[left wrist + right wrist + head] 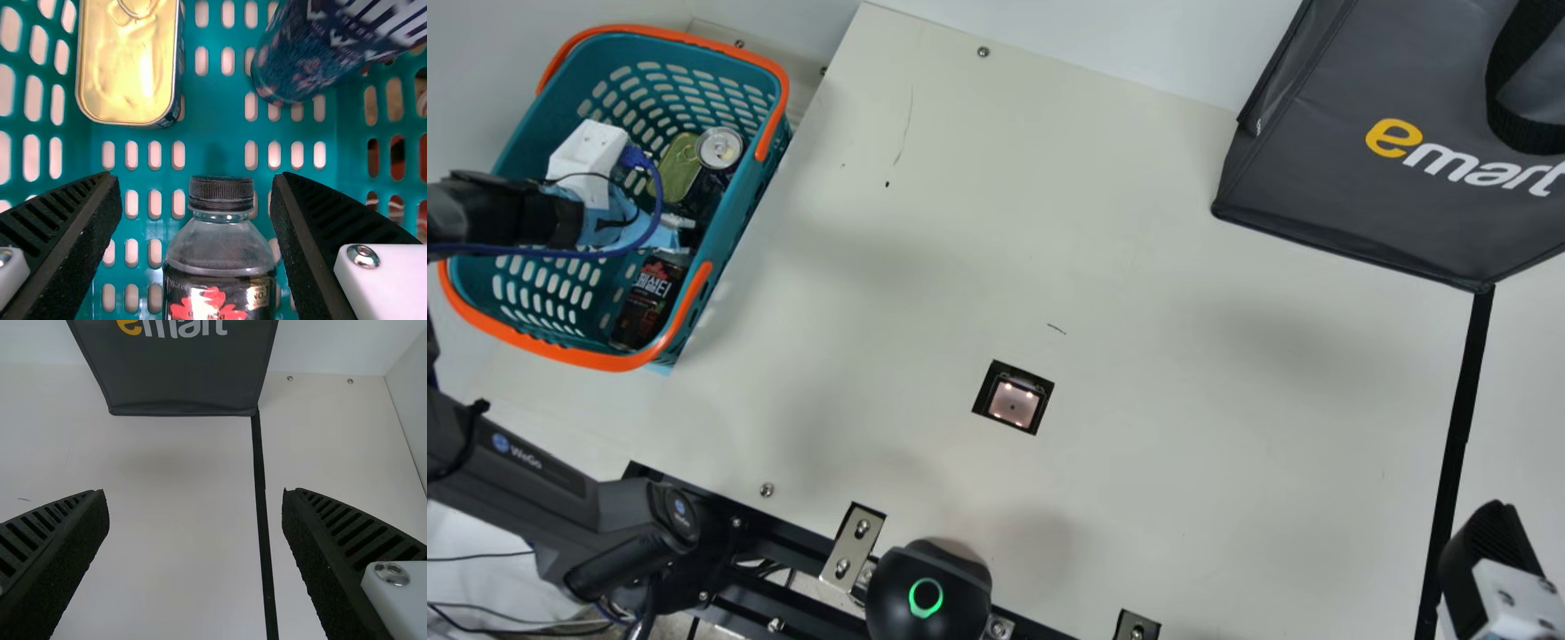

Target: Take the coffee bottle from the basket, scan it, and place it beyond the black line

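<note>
In the main view, the left gripper (589,164) reaches into the basket (776,133), its fingertips hard to make out among the goods; blue cable and pale-blue parts cover some of it. The coffee bottle (640,309) lies in the basket near the orange handle, dark and glossy, its cap end hard to see. Beyond the gripper sit a flat golden tin (680,166) and a round-topped can (719,148). The basket is teal plastic pierced with rounded slots. A scanner window (1014,404) is set into the smooth cream table (925,293); the grey bag (1316,169) runs out of the picture at the upper right, and the right gripper (1489,564) is cut off beside the black line (1458,427). In the left wrist view, the lower part of the bottle passes out of the picture, while its ridged black cap, clear sloping shoulders and red leaf label show between the ribbed fingers (63,227). They stand wide apart and grip nothing; whether one touches the bottle's shoulder, I cannot tell. In the right wrist view, the bag's top is cut off, and the right gripper's fingers are spread wide and empty above the table and line.
</note>
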`<state>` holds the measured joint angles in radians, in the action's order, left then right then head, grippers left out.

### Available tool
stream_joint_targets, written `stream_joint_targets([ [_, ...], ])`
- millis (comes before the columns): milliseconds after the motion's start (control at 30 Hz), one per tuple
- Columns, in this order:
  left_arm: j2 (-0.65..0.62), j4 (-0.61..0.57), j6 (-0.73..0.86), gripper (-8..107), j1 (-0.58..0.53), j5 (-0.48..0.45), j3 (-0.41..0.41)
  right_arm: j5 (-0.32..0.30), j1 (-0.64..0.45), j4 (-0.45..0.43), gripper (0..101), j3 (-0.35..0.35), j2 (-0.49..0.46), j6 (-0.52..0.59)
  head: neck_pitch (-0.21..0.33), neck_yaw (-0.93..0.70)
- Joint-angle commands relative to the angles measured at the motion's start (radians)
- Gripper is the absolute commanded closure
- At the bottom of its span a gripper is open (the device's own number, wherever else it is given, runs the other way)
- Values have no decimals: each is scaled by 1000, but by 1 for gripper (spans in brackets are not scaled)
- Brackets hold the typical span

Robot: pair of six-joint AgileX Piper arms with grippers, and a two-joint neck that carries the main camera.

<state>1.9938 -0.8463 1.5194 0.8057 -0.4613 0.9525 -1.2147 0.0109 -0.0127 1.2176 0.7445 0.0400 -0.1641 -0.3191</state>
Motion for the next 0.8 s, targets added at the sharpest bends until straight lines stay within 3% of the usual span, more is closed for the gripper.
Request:
stream_joint_targets([
  [0,18,27,-16,9,-1,-6,16,0,0,0,10,0,0,0,26,-2],
  [767,114,275,-254,9,-59,-36,141,0,0,0,10,0,0,0,26,-2],
])
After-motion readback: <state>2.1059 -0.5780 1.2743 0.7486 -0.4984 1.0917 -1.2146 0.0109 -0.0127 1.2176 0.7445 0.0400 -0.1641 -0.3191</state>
